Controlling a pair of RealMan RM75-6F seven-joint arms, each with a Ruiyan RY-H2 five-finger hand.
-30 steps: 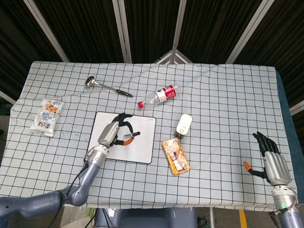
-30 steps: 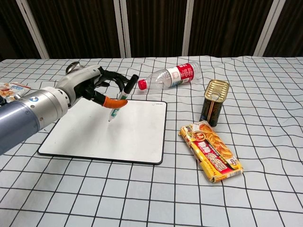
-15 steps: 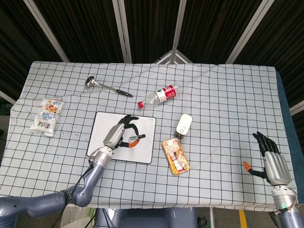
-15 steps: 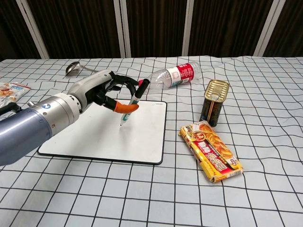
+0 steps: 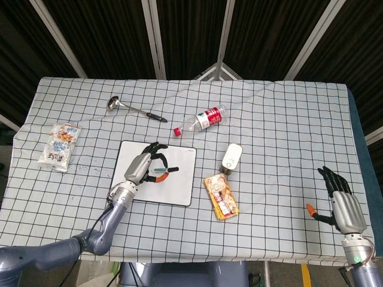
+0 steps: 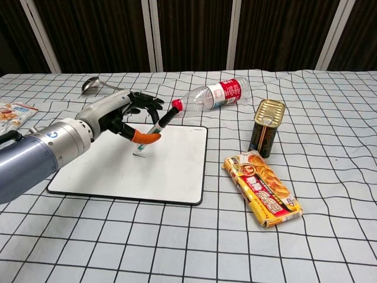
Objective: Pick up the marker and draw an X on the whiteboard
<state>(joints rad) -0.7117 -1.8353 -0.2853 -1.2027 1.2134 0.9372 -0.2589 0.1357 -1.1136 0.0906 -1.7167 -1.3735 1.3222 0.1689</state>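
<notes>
The left hand [image 6: 121,115] pinches the marker [image 6: 154,131] between thumb and a finger, tip slanted down over the middle of the whiteboard [image 6: 112,177], which lies flat on the checked tablecloth [image 6: 330,177]. The right hand [image 5: 341,203] hovers at the table's near right edge, fingers spread and holding nothing.

The pinch looks light, so the marker could twist or slip once it is pressed and dragged. The unsecured board might also slide on the cloth and smear a stroke.

Whether the tip actually touches the board cannot be told from either view, but a short ink line is visible on the white surface. The chest camera misses the right hand altogether. From overhead, the fingers leave much of the marker's barrel in view.
</notes>
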